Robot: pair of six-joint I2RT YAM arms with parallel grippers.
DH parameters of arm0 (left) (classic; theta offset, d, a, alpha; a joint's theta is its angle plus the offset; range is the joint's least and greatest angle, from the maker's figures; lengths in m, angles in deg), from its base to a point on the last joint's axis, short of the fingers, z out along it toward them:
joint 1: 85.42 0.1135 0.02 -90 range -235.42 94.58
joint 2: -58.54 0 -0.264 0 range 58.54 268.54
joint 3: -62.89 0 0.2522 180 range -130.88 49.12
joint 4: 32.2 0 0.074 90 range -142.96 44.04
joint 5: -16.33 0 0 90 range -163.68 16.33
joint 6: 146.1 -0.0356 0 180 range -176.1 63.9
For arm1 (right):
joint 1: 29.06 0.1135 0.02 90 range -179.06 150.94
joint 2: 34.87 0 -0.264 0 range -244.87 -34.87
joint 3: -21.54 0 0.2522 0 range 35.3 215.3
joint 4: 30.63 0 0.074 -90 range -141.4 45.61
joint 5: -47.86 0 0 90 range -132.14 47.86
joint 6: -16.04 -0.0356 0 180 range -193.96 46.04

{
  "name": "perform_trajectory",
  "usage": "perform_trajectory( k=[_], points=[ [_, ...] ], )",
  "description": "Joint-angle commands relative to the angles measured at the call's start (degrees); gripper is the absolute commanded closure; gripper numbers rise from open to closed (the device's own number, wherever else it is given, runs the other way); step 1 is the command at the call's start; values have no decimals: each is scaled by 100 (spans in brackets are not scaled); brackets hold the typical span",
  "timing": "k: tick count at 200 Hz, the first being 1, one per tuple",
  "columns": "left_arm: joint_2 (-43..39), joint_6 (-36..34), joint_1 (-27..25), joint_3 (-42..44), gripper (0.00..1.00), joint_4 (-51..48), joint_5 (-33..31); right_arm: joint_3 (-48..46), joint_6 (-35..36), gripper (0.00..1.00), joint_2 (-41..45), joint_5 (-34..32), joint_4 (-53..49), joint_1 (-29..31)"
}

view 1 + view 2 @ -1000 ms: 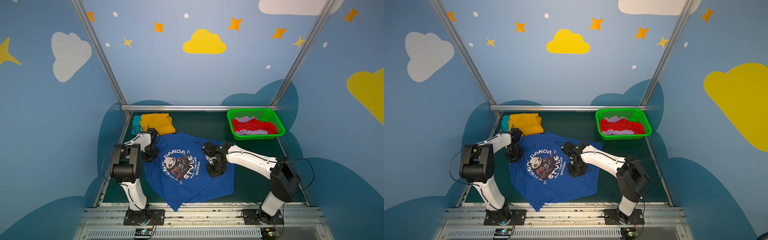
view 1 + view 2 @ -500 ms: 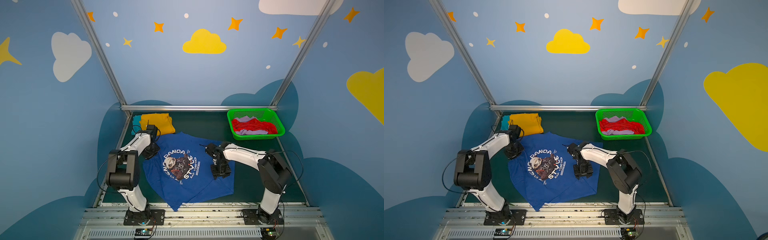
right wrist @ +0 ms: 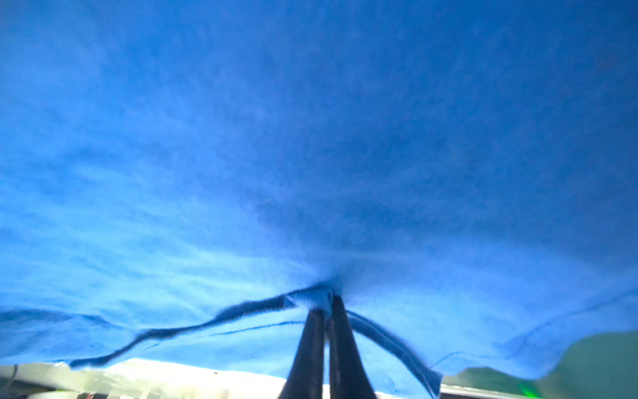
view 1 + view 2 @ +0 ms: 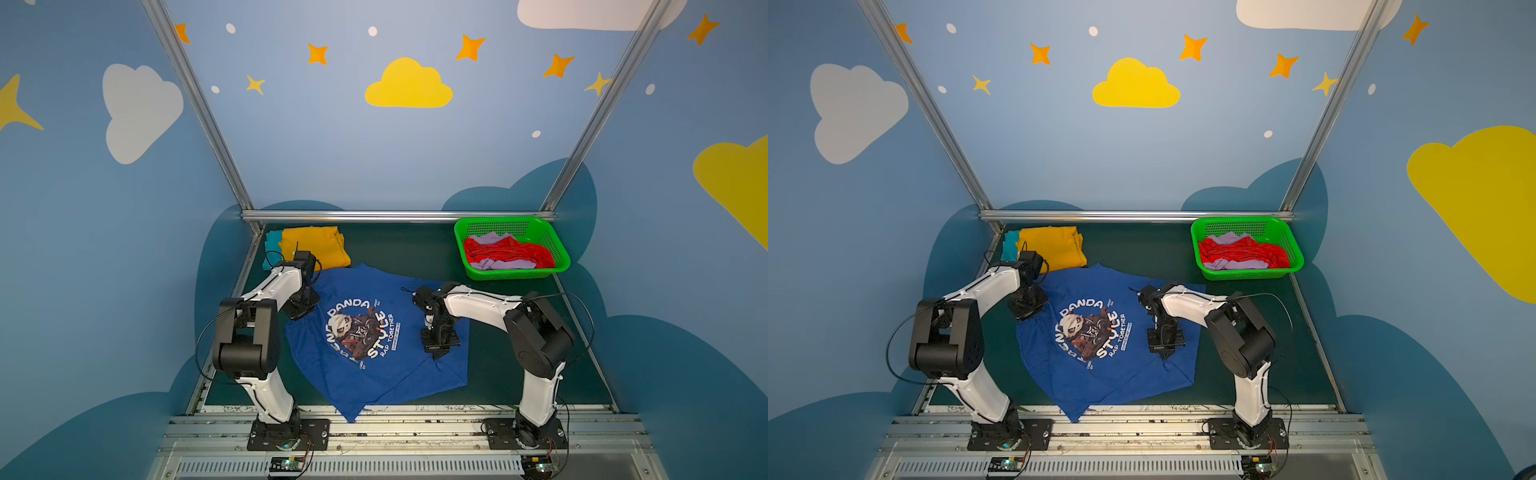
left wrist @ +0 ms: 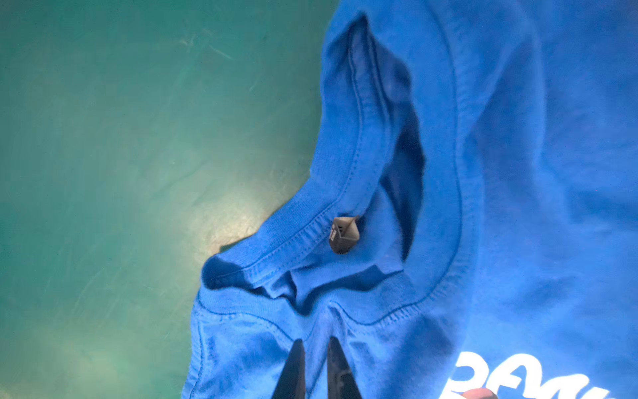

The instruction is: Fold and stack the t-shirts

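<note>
We read the blue tee as soft, matt knit cloth. Its collar is ribbed, with raised rows of stitching, and its print looks like a smoother, flat film. The yellow tee and red tee appear to be the same matt cloth. We take the mat for a smooth green sheet, faintly scratched, with a dull sheen. The basket is glossy plastic mesh, the rail brushed metal, and the arm shells smooth white plastic.

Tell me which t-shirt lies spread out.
The blue panda t-shirt, opened out mid-table. The yellow t-shirt and teal t-shirt sit folded at the back; the red t-shirt and lilac t-shirt lie bunched in the basket.
</note>
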Motion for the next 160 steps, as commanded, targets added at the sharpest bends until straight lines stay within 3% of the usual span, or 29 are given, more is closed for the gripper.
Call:
perform_trajectory(
  k=[1, 46, 82, 160],
  points=[
    [100, 32, 10, 4, 85, -108, -85, 281, 180, 100, -273, -227, 126, -394],
    [205, 79, 12, -37, 85, -55, 3, 1468, 421, 100, -825, -676, -82, -1539],
    [338, 69, 8, -51, 85, -20, 39, 2006, 532, 100, -311, -881, -313, -1767],
    [469, 76, 3, -59, 85, 121, 85, -647, -194, 100, 2597, -997, -569, -1543]
  ],
)
